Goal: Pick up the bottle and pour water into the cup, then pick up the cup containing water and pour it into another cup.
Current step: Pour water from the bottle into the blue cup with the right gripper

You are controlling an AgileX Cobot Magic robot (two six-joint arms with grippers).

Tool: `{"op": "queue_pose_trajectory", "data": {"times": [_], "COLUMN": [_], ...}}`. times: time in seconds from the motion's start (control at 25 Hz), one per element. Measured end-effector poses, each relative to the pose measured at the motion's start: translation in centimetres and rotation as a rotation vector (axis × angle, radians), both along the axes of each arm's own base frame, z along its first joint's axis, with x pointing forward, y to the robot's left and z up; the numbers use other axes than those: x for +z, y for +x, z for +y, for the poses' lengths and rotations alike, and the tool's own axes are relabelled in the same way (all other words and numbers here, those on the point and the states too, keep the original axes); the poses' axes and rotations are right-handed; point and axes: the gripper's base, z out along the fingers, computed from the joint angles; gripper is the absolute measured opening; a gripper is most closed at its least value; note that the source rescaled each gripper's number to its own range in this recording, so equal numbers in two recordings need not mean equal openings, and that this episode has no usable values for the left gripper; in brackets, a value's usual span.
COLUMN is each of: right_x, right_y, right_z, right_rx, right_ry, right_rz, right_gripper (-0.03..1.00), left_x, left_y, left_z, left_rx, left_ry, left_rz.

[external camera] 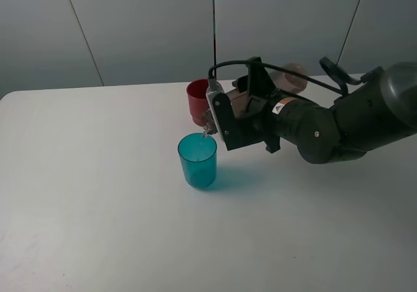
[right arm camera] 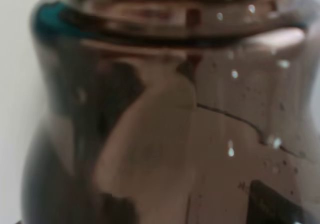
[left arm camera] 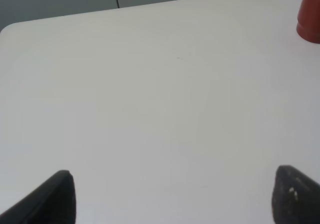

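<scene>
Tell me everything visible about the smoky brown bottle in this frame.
The slim, smoky grey-brown translucent plastic bottle is tipped nearly level in the air, clamped across its body by the right gripper. Its capless mouth hangs over the rim of the teal see-through plastic cup; its base points rearward. Small droplets speck its wall. Whether water runs is too small to tell.

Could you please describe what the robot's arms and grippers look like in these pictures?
The right arm is built of thick, rounded dark grey links, with a small pale label near the wrist. A thin black cable loops over its black right gripper, which has a pale side plate. Of the left gripper only two black, rounded fingertips show.
</scene>
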Motion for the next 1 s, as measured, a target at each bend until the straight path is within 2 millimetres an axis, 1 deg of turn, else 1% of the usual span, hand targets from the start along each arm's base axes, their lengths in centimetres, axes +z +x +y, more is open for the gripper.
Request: {"op": "queue_pose_trajectory", "data": {"times": [0.4,0.64,1.0], "right_x": [0.27,0.56,0.65], "right_y": [0.14,0.21,0.21], "right_z": [-0.02,0.14,0.22], "right_rx": [0.02,0.063,0.093], "right_ry": [-0.046,-0.097,-0.14], "right_rz": [-0.053,-0.11,-0.139], "right_gripper": [0.04,0.04,0.04], "left_x": [0.0,0.0,0.0], "left_y": [0.0,0.0,0.0], "left_z": [0.0,0.0,0.0], "left_rx": [0.0,0.0,0.0], "left_ry": [0.0,0.0,0.0], "left_rz": [0.0,0.0,0.0]}}
